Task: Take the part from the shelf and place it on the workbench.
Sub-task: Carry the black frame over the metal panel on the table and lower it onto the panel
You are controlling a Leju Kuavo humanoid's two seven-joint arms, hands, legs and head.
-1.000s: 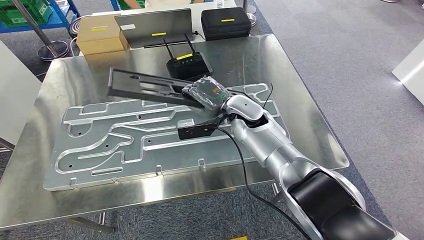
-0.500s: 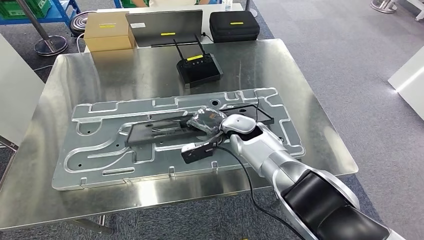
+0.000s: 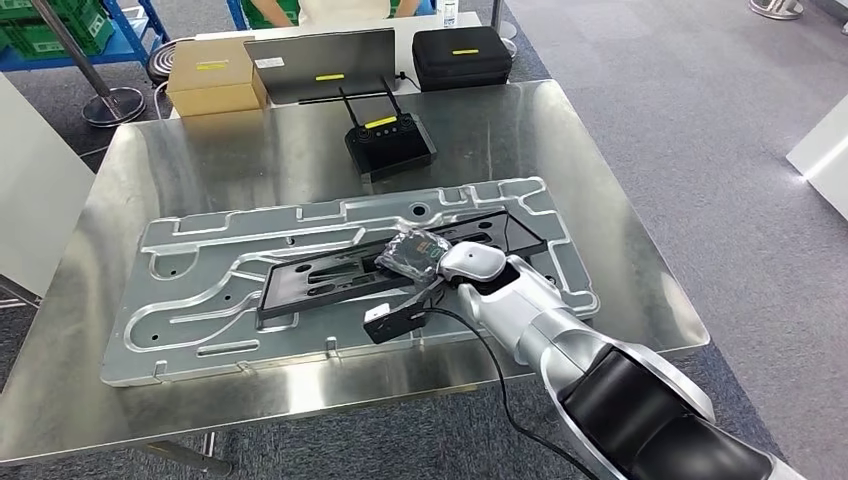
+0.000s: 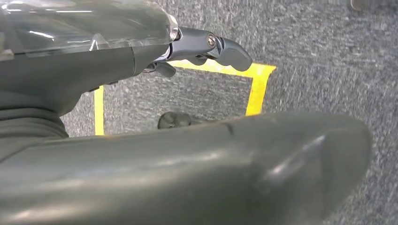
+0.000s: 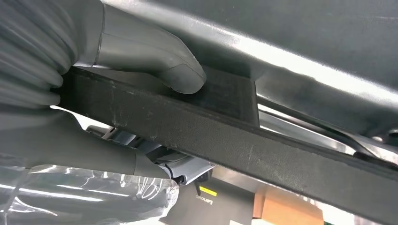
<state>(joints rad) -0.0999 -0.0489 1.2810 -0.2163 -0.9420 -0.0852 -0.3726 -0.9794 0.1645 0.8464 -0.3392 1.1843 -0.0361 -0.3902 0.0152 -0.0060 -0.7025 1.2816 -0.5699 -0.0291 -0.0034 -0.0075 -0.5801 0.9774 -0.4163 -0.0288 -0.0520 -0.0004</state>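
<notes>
The part (image 3: 330,280) is a long flat black plate with slots. It lies low along the middle of the big machined aluminium plate (image 3: 200,300) on the steel workbench (image 3: 250,160); whether it rests on it I cannot tell. My right hand (image 3: 415,252), wrapped in clear plastic, grips the part near its middle. In the right wrist view its thumb (image 5: 155,56) presses on one face of the black part (image 5: 244,145) and the fingers curl under the other. My left hand (image 4: 206,47) hangs over grey carpet, fingers apart, holding nothing.
A black controller with two antennas (image 3: 390,148) stands behind the aluminium plate. At the workbench's far edge are a cardboard box (image 3: 212,75), a grey laptop (image 3: 320,62) and a black case (image 3: 462,55). A white panel (image 3: 30,190) stands to the left.
My right hand has brought the part down and toward me, from tilted near the controller to flat and low along the aluminium plate. The camera has also shifted a little.
</notes>
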